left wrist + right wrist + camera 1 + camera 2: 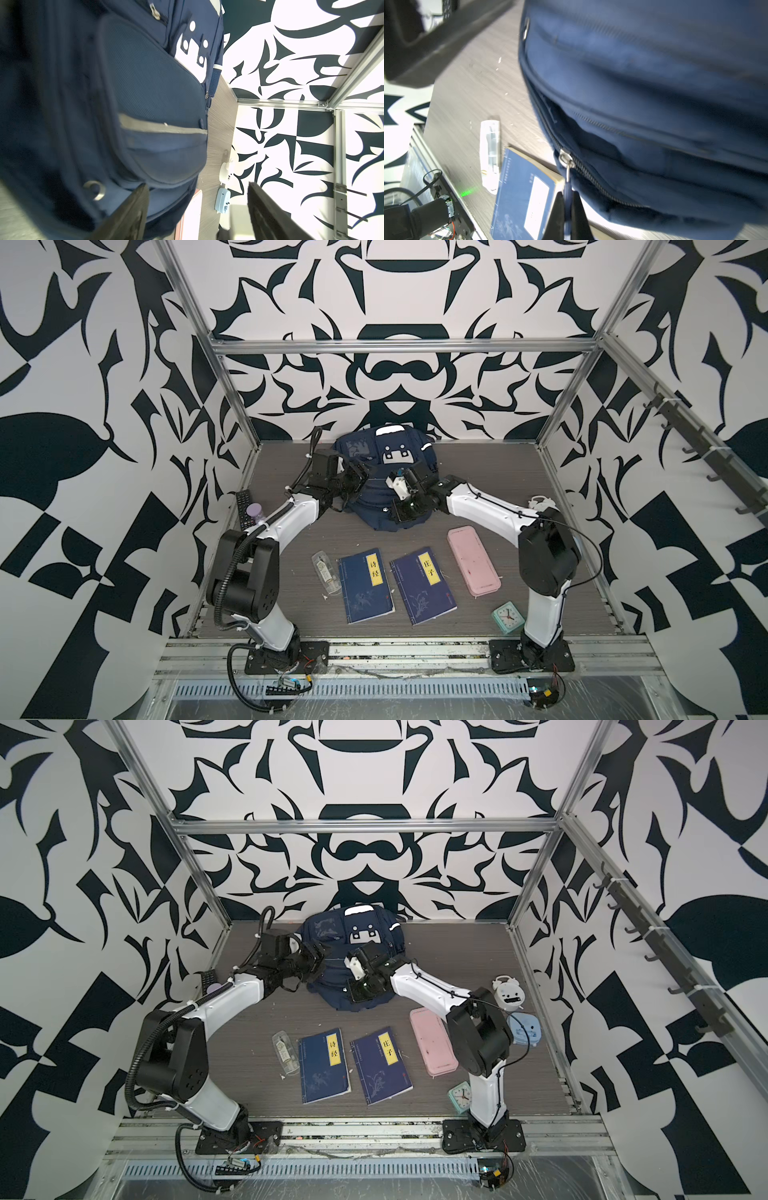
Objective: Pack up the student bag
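Observation:
The student bag [360, 448] [332, 932], navy blue with a white patch, lies at the back middle of the table in both top views. My right gripper [568, 193] is shut on the blue zipper pull [567, 176] of the bag [654, 83], whose zipper gapes a little beside the slider. In a top view this gripper [397, 511] sits at the bag's near right edge. My left gripper [197, 185] stands open at the bag's [145, 93] left side [355, 483], holding nothing; one finger [133, 207] lies close to the fabric.
Nearer the front lie two blue books [365, 585] [422, 585], a pink pencil case [473, 560], a clear case [326, 572] and a green clock [508, 616]. A remote [243, 506] and a purple-lidded bottle [254, 512] sit far left. A white clock [508, 992] and a pale blue box [524, 1029] sit far right.

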`<state>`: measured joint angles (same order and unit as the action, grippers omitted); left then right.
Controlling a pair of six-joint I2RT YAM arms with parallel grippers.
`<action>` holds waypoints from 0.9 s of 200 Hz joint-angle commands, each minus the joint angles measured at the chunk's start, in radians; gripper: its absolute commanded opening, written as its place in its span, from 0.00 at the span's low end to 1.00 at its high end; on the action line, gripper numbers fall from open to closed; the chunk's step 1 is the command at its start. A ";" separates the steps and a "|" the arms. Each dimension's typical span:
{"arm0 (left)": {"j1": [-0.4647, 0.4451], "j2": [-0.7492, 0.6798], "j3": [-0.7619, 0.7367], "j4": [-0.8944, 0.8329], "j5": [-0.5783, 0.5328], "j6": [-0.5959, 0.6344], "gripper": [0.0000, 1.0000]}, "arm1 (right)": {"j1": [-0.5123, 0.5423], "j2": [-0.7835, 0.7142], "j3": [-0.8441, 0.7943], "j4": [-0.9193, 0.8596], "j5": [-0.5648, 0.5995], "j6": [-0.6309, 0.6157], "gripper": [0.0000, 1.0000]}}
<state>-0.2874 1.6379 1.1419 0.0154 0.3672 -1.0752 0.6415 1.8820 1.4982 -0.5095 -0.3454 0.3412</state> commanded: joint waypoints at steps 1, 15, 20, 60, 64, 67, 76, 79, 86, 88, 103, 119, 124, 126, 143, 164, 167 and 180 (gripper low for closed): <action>0.034 0.000 0.054 -0.115 0.002 0.118 0.77 | -0.058 -0.089 -0.026 -0.030 0.045 -0.051 0.00; 0.045 0.040 0.108 -0.185 0.001 0.179 0.71 | -0.086 -0.110 -0.046 -0.057 0.070 -0.075 0.00; 0.046 0.059 0.136 -0.212 0.000 0.206 0.68 | -0.096 -0.115 -0.052 -0.067 0.080 -0.082 0.00; 0.044 0.305 0.449 -0.470 0.056 0.427 0.55 | -0.164 -0.136 -0.086 -0.078 0.118 -0.106 0.00; 0.042 0.330 0.479 -0.498 0.056 0.448 0.55 | -0.170 -0.134 -0.085 -0.079 0.119 -0.108 0.00; 0.042 0.348 0.502 -0.519 0.052 0.463 0.55 | -0.174 -0.133 -0.085 -0.078 0.120 -0.108 0.00; 0.039 0.394 0.554 -0.565 0.035 0.509 0.54 | -0.182 -0.125 -0.079 -0.079 0.120 -0.110 0.00; 0.039 0.411 0.577 -0.581 0.031 0.520 0.54 | -0.187 -0.124 -0.078 -0.078 0.120 -0.111 0.00; 0.039 0.444 0.614 -0.617 0.030 0.555 0.54 | -0.193 -0.119 -0.075 -0.075 0.120 -0.114 0.00; 0.039 0.453 0.625 -0.622 0.030 0.562 0.54 | -0.194 -0.117 -0.074 -0.074 0.119 -0.114 0.00; 0.039 0.510 0.679 -0.631 0.091 0.590 0.53 | -0.204 -0.102 -0.065 -0.075 0.114 -0.118 0.00; 0.032 0.551 0.723 -0.630 0.138 0.613 0.54 | -0.209 -0.088 -0.059 -0.075 0.111 -0.124 0.00; 0.029 0.560 0.734 -0.630 0.147 0.619 0.54 | -0.210 -0.083 -0.056 -0.077 0.110 -0.125 0.00; 0.028 0.563 0.738 -0.629 0.148 0.621 0.54 | -0.211 -0.082 -0.054 -0.078 0.109 -0.126 0.00; 0.021 0.589 0.765 -0.604 0.179 0.627 0.54 | -0.211 -0.074 -0.055 -0.078 0.103 -0.128 0.00; 0.012 0.655 0.848 -0.666 0.185 0.658 0.55 | -0.210 -0.073 -0.059 -0.077 0.099 -0.128 0.00; 0.012 0.663 0.861 -0.678 0.184 0.665 0.55 | -0.210 -0.075 -0.060 -0.078 0.097 -0.130 0.00; 0.005 0.702 0.911 -0.715 0.198 0.694 0.55 | -0.210 -0.078 -0.063 -0.078 0.094 -0.130 0.00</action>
<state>-0.2703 2.2765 1.9663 -0.5941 0.5163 -0.4606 0.4400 1.8229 1.4063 -0.6308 -0.2588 0.2276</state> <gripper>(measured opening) 0.552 0.074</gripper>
